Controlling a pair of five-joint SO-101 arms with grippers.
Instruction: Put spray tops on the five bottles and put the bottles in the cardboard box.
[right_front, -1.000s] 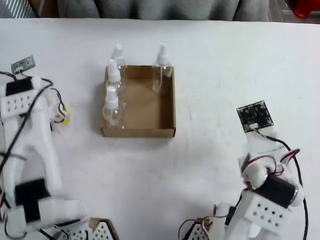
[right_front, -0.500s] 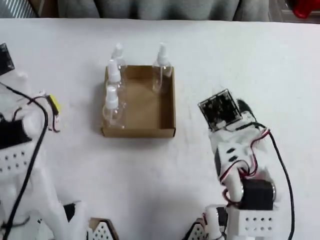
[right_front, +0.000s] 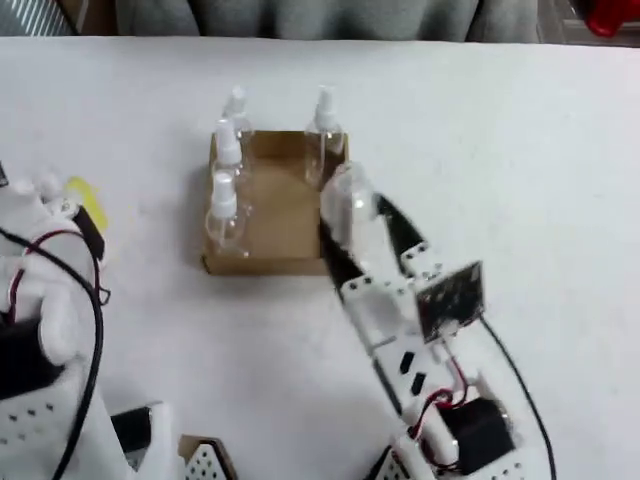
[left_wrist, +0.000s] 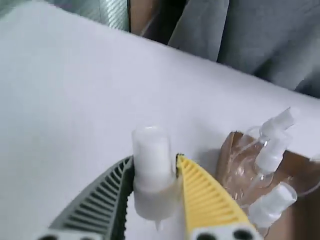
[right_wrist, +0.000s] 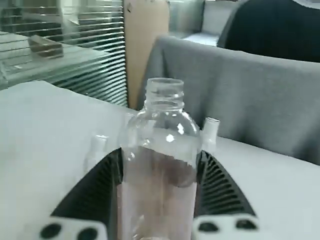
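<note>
The cardboard box (right_front: 285, 262) stands mid-table. Three capped clear bottles (right_front: 222, 205) line its left wall and another capped bottle (right_front: 323, 125) stands at its far right corner; the same bottles (left_wrist: 267, 157) appear in the left wrist view. My right gripper (right_front: 350, 215) is shut on an upright clear bottle (right_wrist: 160, 150) with an open neck and no top, held over the box's near right corner. At the table's left edge my left gripper (right_front: 75, 200) is shut on a white spray top (left_wrist: 151, 165), clamped between the grey and yellow fingers.
White tabletop spreads around the box, with open room to the right and at the back. Grey fabric (right_front: 330, 18) hangs beyond the far table edge. The arm bases and cables (right_front: 470, 430) crowd the front edge.
The right arm has unfolded from the front right and swung left, carrying the open bottle to the box's near right corner. The left arm has shifted at the left edge.
</note>
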